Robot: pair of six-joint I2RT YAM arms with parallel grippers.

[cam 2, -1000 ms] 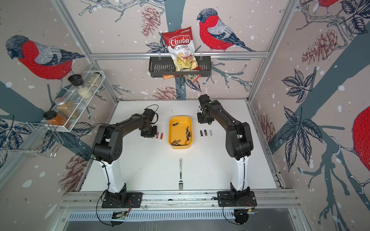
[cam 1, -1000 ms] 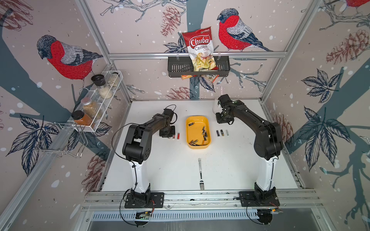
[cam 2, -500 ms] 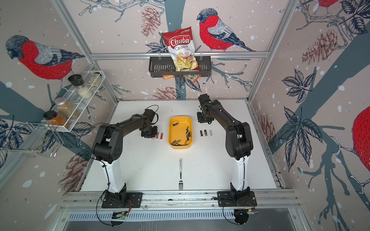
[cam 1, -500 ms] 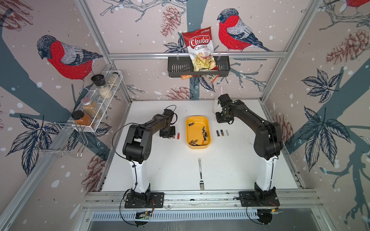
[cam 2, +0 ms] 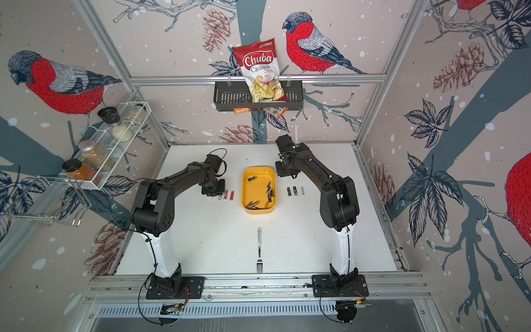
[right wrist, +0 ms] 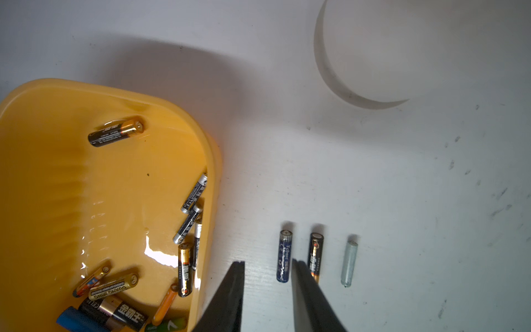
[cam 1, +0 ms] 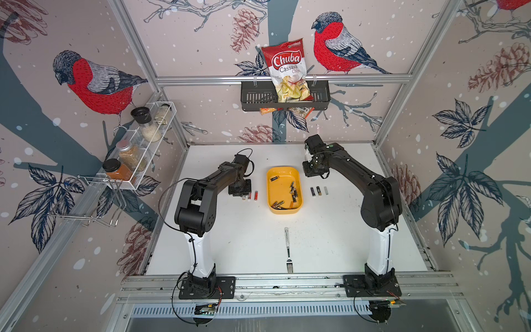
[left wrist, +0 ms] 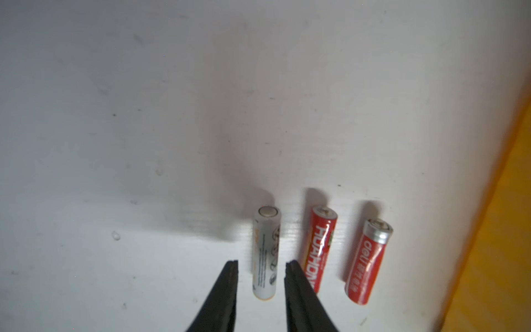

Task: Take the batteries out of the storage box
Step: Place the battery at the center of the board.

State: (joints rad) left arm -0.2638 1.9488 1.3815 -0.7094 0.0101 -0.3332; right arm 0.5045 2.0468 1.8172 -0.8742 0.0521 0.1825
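White battery [left wrist: 265,253] on bench [left wrist: 115,115], left gripper [left wrist: 261,263] apart astride it
Lift straight, probably clear; right gripper [right wrist: 267,263] apart, storage box [right wrist: 57,178] next

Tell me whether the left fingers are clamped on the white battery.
No: the fingers flank the white battery with table showing on both sides.

A yellow tray [right wrist: 57,186] holds loose batteries [right wrist: 184,267], most along one wall; beside the tray a blue battery [right wrist: 284,255], a black battery [right wrist: 317,247] and a pale battery [right wrist: 349,263] lie parallel, apart. The right gripper [right wrist: 267,262] stands parted just off the tray; a blurred white cup [right wrist: 402,43] stands well away from it.
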